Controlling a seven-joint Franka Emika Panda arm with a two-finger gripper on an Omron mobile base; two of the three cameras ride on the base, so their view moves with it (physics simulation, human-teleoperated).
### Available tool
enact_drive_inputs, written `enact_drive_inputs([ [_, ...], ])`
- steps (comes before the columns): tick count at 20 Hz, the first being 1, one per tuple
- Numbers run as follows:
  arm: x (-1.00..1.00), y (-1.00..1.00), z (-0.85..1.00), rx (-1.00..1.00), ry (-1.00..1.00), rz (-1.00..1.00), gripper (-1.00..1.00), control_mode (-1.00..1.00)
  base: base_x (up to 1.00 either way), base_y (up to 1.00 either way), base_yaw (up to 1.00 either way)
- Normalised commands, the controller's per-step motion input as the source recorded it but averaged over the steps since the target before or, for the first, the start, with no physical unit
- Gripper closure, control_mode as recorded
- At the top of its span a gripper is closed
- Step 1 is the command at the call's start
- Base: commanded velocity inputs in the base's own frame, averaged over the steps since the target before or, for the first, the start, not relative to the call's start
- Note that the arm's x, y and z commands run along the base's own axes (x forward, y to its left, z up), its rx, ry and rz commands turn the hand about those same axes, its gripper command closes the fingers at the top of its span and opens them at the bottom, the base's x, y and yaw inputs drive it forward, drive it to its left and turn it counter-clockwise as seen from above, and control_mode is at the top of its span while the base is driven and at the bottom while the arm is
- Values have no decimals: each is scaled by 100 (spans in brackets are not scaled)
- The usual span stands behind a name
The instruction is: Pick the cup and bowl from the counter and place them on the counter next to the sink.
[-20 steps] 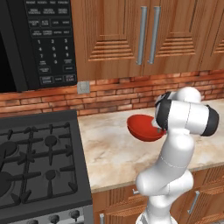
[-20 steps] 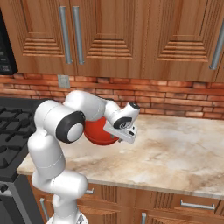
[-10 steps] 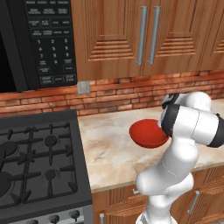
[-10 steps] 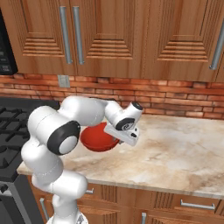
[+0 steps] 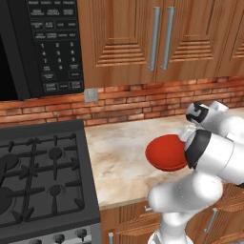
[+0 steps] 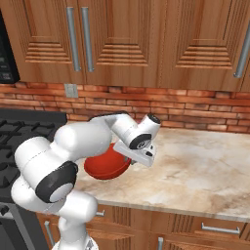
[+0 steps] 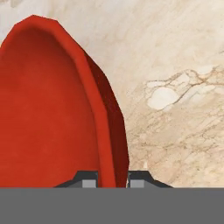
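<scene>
Bowl rim between pincer fingertips, over counter

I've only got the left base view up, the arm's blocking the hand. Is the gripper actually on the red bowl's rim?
Observer: Yes. In the hand view the gripper straddles the bowl rim, one fingertip inside, one outside.
Operator: Is it a tight grip?
Observer: The fingertips sit close against the rim wall, no visible gap.
Operator: What's beyond the bowl on the right?
Observer: From the right base view, beige counter runs rightward under the brick wall.
</scene>
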Motion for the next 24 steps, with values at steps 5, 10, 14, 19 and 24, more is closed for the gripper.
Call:
enact_drive_inputs([
  [5, -22, 0, 26, 1, 0, 0, 100, -100, 0, 0, 0],
  [10, 3, 0, 11, 16, 0, -5, 100, -100, 0, 0, 0],
  [14, -9, 0, 11, 17, 0, -6, 100, -100, 0, 0, 0],
  [19, -51, 0, 34, 8, 0, 0, 100, -100, 0, 0, 0],
  [24, -61, 0, 42, 0, 0, 0, 100, -100, 0, 0, 0],
])
